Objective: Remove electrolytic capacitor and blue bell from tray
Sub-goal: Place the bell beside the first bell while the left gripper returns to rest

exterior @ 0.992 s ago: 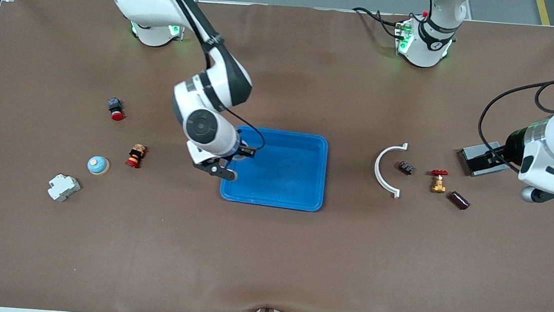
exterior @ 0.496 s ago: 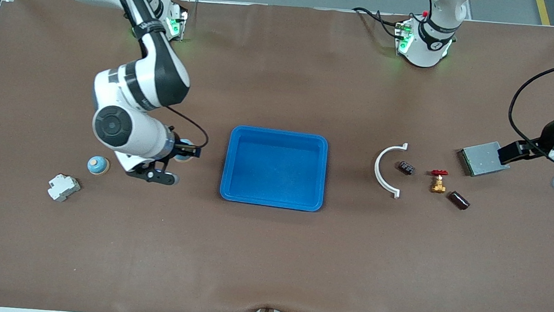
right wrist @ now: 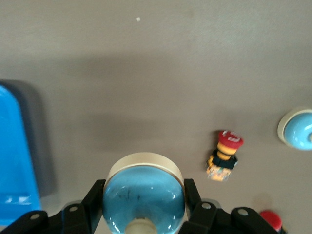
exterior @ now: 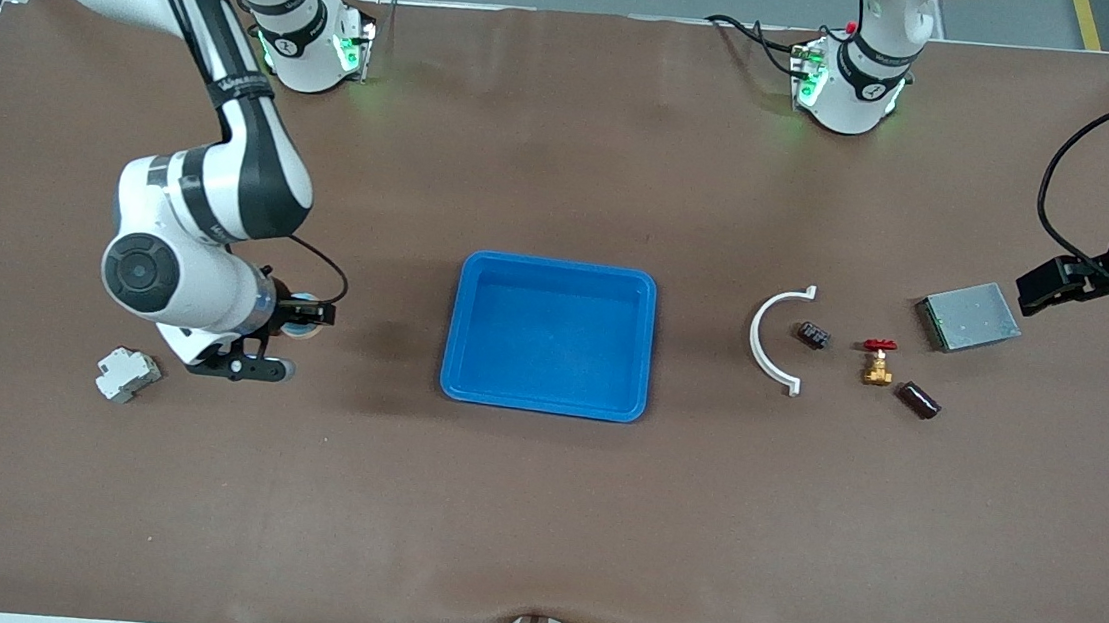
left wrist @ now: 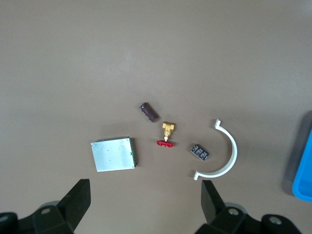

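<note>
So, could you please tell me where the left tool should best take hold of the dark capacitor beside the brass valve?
Probably mid-body, from straight above: the capacitor lies on its side, a short cylinder apart from the valve, so the open left tool can straddle its narrow width, turned across its long axis.

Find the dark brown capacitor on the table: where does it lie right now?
In the front view, the capacitor lies toward the left arm's end of the table, beside the brass valve and nearer the camera than the grey metal box.

White clip (exterior: pixel 775 339), valve (exterior: pixel 877 361), metal plate (exterior: pixel 971 316) (well apart from grey breaker (exterior: pixel 126 373))
</note>
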You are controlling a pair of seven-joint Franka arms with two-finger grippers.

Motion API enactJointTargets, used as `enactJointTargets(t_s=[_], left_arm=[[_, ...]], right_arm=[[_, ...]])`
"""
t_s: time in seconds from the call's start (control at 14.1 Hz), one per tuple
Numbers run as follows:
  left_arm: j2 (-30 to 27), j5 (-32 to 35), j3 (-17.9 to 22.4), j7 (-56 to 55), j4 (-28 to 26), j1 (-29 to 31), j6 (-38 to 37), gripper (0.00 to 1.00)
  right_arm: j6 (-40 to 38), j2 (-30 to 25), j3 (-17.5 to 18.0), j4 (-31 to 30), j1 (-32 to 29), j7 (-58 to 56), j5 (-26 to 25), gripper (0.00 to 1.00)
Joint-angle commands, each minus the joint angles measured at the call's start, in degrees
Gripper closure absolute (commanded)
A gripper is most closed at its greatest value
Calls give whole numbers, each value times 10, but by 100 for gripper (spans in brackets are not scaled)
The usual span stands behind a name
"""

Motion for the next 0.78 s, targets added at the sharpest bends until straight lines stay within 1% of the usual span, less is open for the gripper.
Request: enactJointTargets(t_s=[0.0, 0.07, 0.21, 0.28, 0.43, 0.57, 0.71], left_arm=[[-89, -29, 22, 18, -102, -6, 41, 0], [-106, -32, 42, 17, -129, -14, 53, 0], [-118, -54, 47, 18, -135, -16, 49, 0], [-119, -64, 47, 18, -135, -16, 43, 0], [-117, -81, 47, 19, -121, -19, 25, 0], [-114, -84, 60, 19, -86, -39, -15, 0], [-112, -86, 60, 21, -81, -36, -20, 0]], right_arm=[[68, -13, 11, -59, -9, -11, -8, 91], [96, -11, 11, -75, -9, -11, -8, 91], [147, -5, 11, -98, -10, -11, -8, 91], [155, 6, 11, -101, -10, -11, -8, 91], [158, 19, 11, -101, -10, -12, -9, 91], [166, 37, 11, -101, -15, -17, -9, 91], [173, 47, 11, -101, -16, -37, -9, 91]])
